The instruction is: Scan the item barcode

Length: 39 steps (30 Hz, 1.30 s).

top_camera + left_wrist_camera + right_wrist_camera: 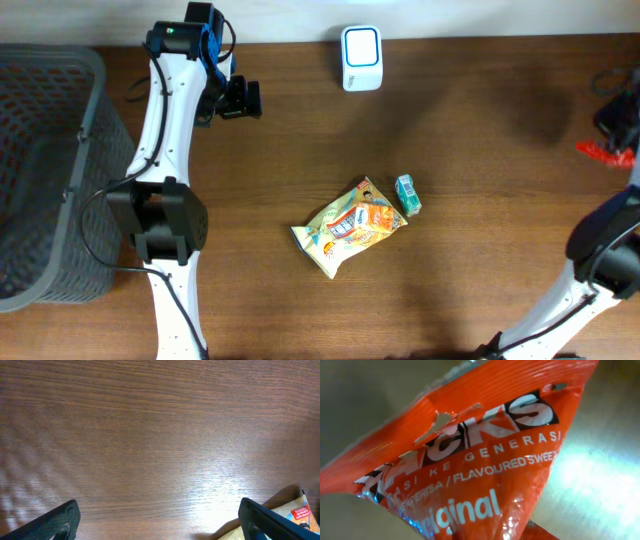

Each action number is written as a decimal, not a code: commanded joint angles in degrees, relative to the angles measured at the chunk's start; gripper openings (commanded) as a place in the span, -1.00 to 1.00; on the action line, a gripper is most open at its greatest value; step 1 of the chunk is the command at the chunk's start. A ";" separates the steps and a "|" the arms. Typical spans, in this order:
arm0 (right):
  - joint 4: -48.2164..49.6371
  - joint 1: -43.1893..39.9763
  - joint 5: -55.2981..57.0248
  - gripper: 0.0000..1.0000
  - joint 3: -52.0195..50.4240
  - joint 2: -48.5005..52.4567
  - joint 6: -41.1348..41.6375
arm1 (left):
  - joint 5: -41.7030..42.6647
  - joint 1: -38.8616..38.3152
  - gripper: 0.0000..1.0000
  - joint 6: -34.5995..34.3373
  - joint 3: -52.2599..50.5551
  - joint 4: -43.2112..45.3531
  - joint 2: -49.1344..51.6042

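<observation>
A dark brown wooden table (pixel 480 270) is carrying the whole scene. A grey mesh plastic basket (pixel 50 56) is sitting at its left edge, and a small white box-shaped barcode scanner (pixel 361 57) is standing at the far edge, roughly midway across. The right gripper (pixel 622 132) is hanging at the far right border of the overhead view, clenched on an orange-red glossy foil snack packet (pixel 603 150). Its wrist camera is showing the packet's printed face filling the frame, crinkled and apparently clear of the wood. The claw's own fingers are not showing there, so the exact pinch point cannot be told. The scanner is lying well away to the left of this claw and a little farther back. As I judge it, the coming move is letting the packet go here, at the table's far right. The packet's long axis cannot be read, since only a sliver is showing from above, and no barcode is appearing on the face in view. The left gripper (pixel 247 100) is hovering nearer the scanner, jaws spread wide and holding nothing, over bare wood. A yellow crinkled snack bag (pixel 350 227) and a small green carton (pixel 407 195) are lying just beside each other at mid-table, between the two arms.
</observation>
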 commanded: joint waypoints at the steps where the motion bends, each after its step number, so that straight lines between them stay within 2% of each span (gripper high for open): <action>1: 2.89 -3.56 -0.50 -0.80 -5.46 1.07 0.44 | -0.44 0.17 0.98 0.52 0.20 0.09 -1.01; 2: 3.61 -4.44 -0.57 -0.20 -6.19 1.07 0.46 | -0.44 0.17 0.98 0.52 0.20 0.09 -1.01; 3: 3.82 -5.16 -0.79 0.79 -6.16 1.05 0.46 | -0.44 0.17 0.99 0.52 0.20 0.09 -1.01; 4: 3.78 -5.53 -1.42 1.00 -6.03 0.74 -0.52 | -0.44 0.17 0.98 0.52 0.20 0.09 -1.01; 8: 1.03 -5.92 -2.82 0.97 -3.72 -3.45 -1.46 | -0.44 0.17 0.98 0.52 0.20 0.09 -1.03; 12: -4.02 -5.40 -21.51 0.97 -1.22 -16.50 -1.46 | -0.44 0.17 0.98 0.52 0.20 0.09 -1.01; 14: -8.26 -2.95 -24.35 0.97 -1.25 -24.70 -1.49 | -0.44 0.17 0.98 0.52 0.20 0.09 -1.01; 18: -14.69 5.60 -24.28 0.97 -1.29 -33.20 -6.03 | -0.44 0.17 0.98 0.52 0.20 0.09 -1.01; 21: -21.22 15.91 -24.13 0.97 -1.62 -34.53 -8.81 | -0.44 0.17 0.98 0.52 0.20 0.09 -1.01; 24: -21.86 23.93 -24.30 0.97 -5.51 -34.47 -8.81 | -0.44 0.17 0.98 0.52 0.20 0.09 -1.01; 28: -15.69 38.71 -26.47 0.97 -19.91 -33.33 -10.49 | -0.39 0.17 0.98 0.50 0.20 0.92 -1.01; 30: -10.12 43.80 -26.47 1.00 -26.84 -31.80 -17.73 | -0.37 0.17 0.99 0.50 0.20 1.18 -1.01; 31: -4.00 47.06 -26.51 0.89 -32.50 -30.45 -24.52 | -0.42 0.15 0.98 0.50 0.20 1.03 -1.01; 34: 5.92 51.93 -26.53 0.86 -40.83 -27.04 -28.98 | -0.39 0.13 0.98 0.50 0.20 0.74 -1.01; 35: 6.62 52.87 -26.73 0.84 -41.70 -25.83 -28.59 | -0.37 0.13 0.99 0.50 0.20 0.72 -1.01; 36: 6.10 53.92 -26.73 0.78 -41.79 -24.04 -24.30 | -0.39 0.13 0.98 0.50 0.20 0.72 -1.01; 37: 5.77 54.66 -27.10 0.61 -41.79 -22.91 -15.37 | -0.39 0.13 0.98 0.50 0.20 0.72 -1.01; 39: 5.07 55.28 -28.68 0.54 -41.81 -22.45 0.20 | -0.37 0.13 0.98 0.48 0.20 0.81 -1.01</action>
